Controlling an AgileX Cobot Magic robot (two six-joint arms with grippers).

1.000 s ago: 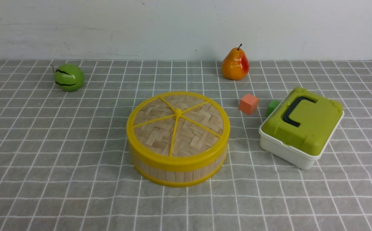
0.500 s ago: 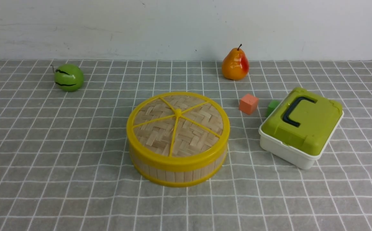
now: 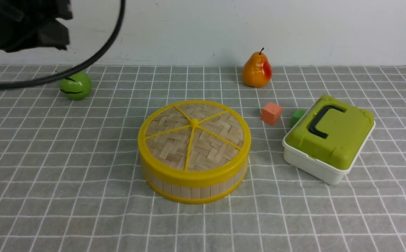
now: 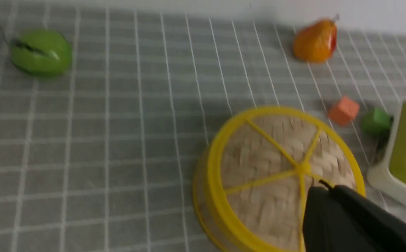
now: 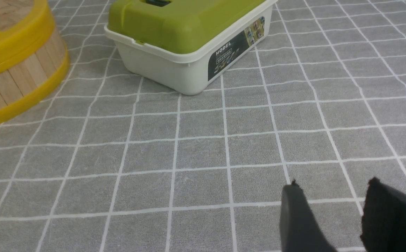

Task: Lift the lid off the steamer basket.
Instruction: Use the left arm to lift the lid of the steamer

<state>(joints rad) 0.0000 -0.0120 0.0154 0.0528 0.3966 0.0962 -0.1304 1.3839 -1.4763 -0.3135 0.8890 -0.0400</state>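
Note:
The lid [image 3: 194, 136], a woven bamboo disc with yellow rim, spokes and centre knob, sits closed on the steamer basket [image 3: 192, 190] at the middle of the table. My left arm's black body [image 3: 21, 24] hangs high at the far left. In the left wrist view, my left gripper [image 4: 325, 189] is shut and empty, above and apart from the lid [image 4: 266, 168]. My right gripper [image 5: 332, 183] is open and empty over bare cloth, with the basket [image 5: 17, 77] off to its side. It does not show in the front view.
A green round fruit [image 3: 75, 84] lies far left and a pear [image 3: 257, 70] stands at the back. An orange cube [image 3: 271, 113] and a green cube [image 3: 296, 116] lie beside a white box with an olive-green lid [image 3: 329, 136]. A black cable [image 3: 94, 57] hangs from the left arm.
My left arm and its cable have come into the top left of the front view, where neither showed before. The lid, basket and other objects have not moved.

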